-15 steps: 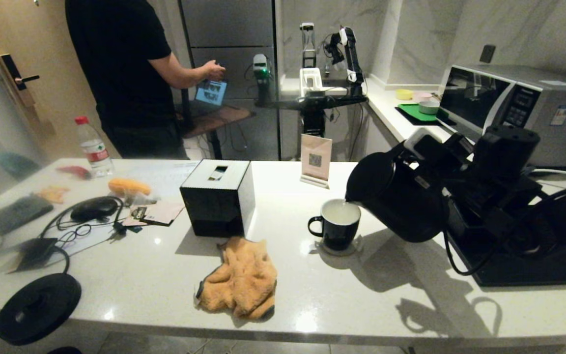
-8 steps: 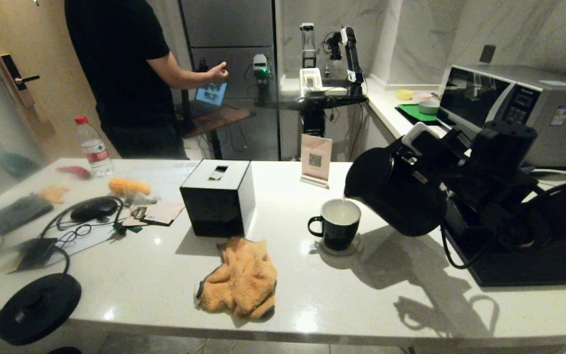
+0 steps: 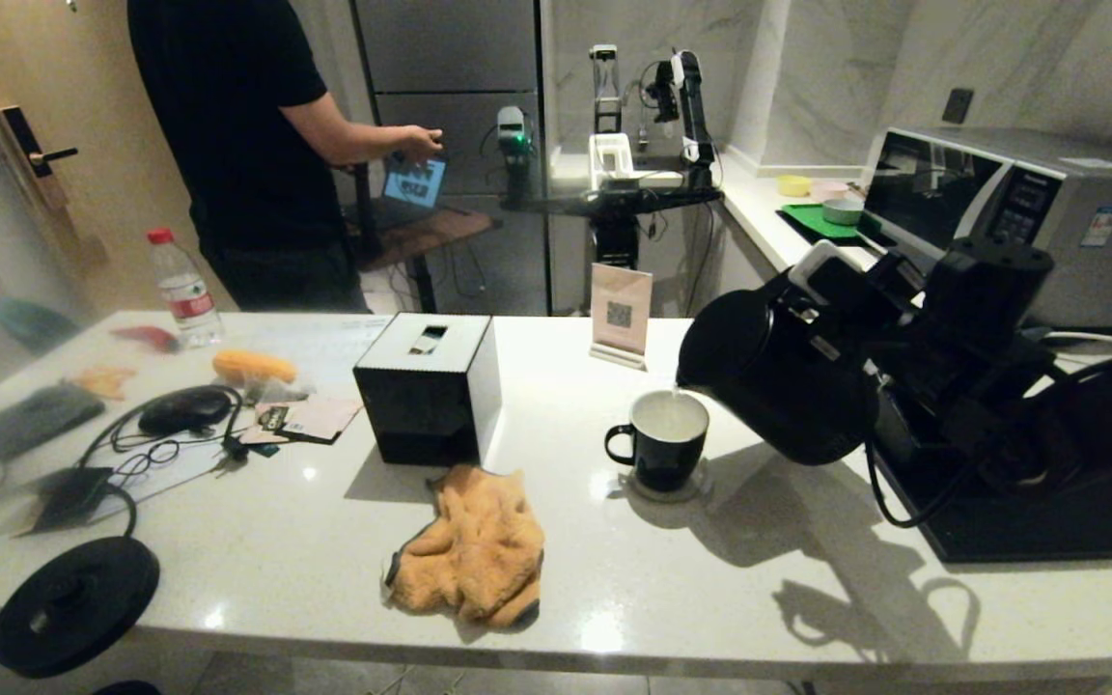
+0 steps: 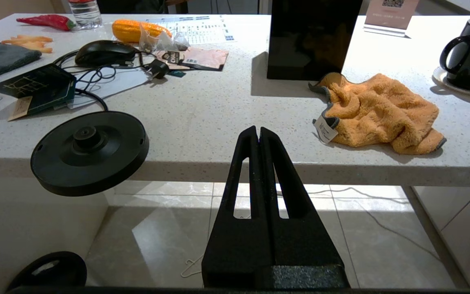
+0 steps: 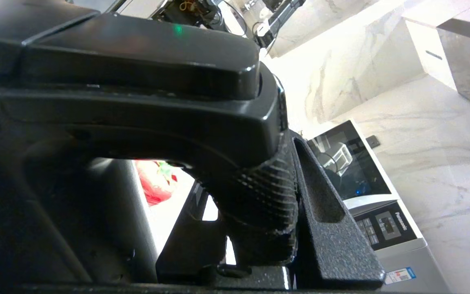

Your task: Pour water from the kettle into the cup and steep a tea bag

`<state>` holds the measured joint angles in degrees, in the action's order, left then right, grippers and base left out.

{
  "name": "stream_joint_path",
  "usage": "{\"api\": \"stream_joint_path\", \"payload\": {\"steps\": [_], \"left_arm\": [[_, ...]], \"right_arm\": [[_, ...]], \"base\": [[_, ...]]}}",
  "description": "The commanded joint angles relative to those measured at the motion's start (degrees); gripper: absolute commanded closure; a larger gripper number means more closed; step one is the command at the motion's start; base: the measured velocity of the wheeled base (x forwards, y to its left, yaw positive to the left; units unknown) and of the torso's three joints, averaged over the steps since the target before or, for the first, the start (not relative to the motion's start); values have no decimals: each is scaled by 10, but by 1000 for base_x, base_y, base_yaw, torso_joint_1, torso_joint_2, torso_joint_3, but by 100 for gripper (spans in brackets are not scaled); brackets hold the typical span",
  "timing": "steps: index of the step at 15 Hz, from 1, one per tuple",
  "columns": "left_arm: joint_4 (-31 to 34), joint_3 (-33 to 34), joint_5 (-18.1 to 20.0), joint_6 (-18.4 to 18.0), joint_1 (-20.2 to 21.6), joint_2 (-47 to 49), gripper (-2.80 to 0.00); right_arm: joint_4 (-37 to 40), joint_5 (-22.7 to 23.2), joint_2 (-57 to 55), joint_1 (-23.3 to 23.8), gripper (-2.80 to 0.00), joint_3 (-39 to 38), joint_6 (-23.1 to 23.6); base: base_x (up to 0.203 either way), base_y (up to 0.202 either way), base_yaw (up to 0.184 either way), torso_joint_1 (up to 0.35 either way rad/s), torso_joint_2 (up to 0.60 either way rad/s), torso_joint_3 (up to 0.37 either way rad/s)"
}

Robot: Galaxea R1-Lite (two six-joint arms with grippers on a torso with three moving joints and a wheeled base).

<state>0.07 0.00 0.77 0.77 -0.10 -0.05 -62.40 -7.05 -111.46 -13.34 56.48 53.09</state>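
The black kettle (image 3: 776, 386) hangs tilted over the counter, its spout just above the rim of the black cup (image 3: 664, 446). A thin stream falls into pale water (image 3: 669, 417) inside the cup, which stands on a small coaster. My right gripper (image 3: 855, 294) is shut on the kettle's ribbed handle (image 5: 259, 204), one finger (image 5: 324, 212) pressed along it. The tea bag (image 4: 161, 41) lies far left by the orange corn. My left gripper (image 4: 258, 131) is shut and empty, above counter height in front of the counter's edge.
A black tissue box (image 3: 429, 386) and an orange cloth (image 3: 474, 545) lie left of the cup. The kettle's round base (image 3: 73, 603) overhangs the front left edge. A black tray (image 3: 1048, 526) and microwave (image 3: 1029, 208) are on the right; a person (image 3: 247, 145) stands behind.
The kettle rose slightly and tipped a little further over the cup during the first half second, then held still. The left gripper has not moved.
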Motion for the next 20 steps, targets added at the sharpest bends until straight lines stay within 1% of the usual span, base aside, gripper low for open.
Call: {"api": "stream_joint_path", "payload": {"steps": [1,14,20], "left_arm": [[0,0,0,0,0,0,0],[0,0,0,0,0,0,0],[0,0,0,0,0,0,0]], "right_arm": [[-4,-1,1,0,0,-1,3],[-7,0,4,0,0,-4,25],[-7,0,6,0,0,-5,25]], "base": [[0,0,0,0,0,0],[0,0,0,0,0,0],[0,0,0,0,0,0]]}}
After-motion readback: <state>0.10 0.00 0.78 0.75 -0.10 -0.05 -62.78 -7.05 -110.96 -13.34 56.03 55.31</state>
